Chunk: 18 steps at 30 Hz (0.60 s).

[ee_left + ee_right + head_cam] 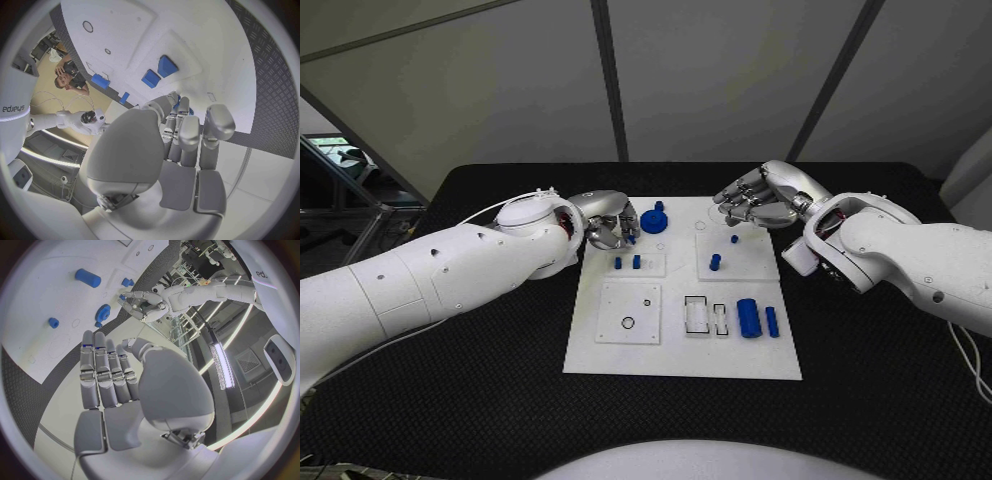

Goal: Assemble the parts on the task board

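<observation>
The task board [682,345] lay mid-table, a blue gear [655,220] at its far left corner and two blue cylinders [759,320] near its right edge. The left hand [606,226] hovered just left of the gear, fingers curled in, holding a small blue piece. The right hand [762,197] hung over the far right corner, fingers straight and side by side, holding nothing. The right wrist view showed the gear's teeth [103,313].
</observation>
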### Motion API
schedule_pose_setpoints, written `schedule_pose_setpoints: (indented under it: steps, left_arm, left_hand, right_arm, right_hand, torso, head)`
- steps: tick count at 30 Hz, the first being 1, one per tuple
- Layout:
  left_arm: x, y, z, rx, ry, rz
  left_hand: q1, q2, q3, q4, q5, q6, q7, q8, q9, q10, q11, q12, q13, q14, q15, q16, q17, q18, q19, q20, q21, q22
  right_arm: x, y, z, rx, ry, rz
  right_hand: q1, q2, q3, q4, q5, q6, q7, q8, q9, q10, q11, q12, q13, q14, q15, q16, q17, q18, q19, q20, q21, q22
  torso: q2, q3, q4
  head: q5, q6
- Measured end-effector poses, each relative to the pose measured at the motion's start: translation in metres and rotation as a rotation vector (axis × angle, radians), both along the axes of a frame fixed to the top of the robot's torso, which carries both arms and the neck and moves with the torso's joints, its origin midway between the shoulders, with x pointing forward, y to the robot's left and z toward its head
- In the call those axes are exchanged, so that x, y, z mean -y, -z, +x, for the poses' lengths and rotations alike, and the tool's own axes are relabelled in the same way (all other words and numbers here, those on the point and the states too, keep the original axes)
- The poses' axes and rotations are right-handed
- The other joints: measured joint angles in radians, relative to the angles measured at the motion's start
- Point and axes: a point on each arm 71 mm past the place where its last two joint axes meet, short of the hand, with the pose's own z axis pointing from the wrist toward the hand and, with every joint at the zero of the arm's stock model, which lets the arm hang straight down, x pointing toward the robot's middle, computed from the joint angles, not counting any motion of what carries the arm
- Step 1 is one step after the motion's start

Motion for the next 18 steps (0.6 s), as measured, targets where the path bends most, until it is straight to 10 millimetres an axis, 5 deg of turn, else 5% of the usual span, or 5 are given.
schedule_pose_setpoints:
  steps: [18]
  left_arm:
    - [0.0014,0.0015,-0.0006,-0.007,0.003,0.003]
  left_hand:
    - [-0.004,0.004,-0.003,-0.003,0.000,0.025,-0.011,0.000,0.006,0.018,-0.010,0.000,0.013,0.003,-0.003,0.000,0.004,0.000,0.000,0.000,0.000,0.000]
  right_arm:
    - [0.0001,0.0001,0.0001,0.000,0.000,0.000]
  right_hand:
    - [0.000,0.000,0.003,-0.003,0.000,0.000,0.000,0.000,0.000,0.000,0.000,0.000,0.000,0.000,0.000,0.000,-0.001,0.000,0.000,0.000,0.000,0.000]
  torso:
    - [0.000,0.0000,0.0000]
  head:
    - [-0.002,0.000]
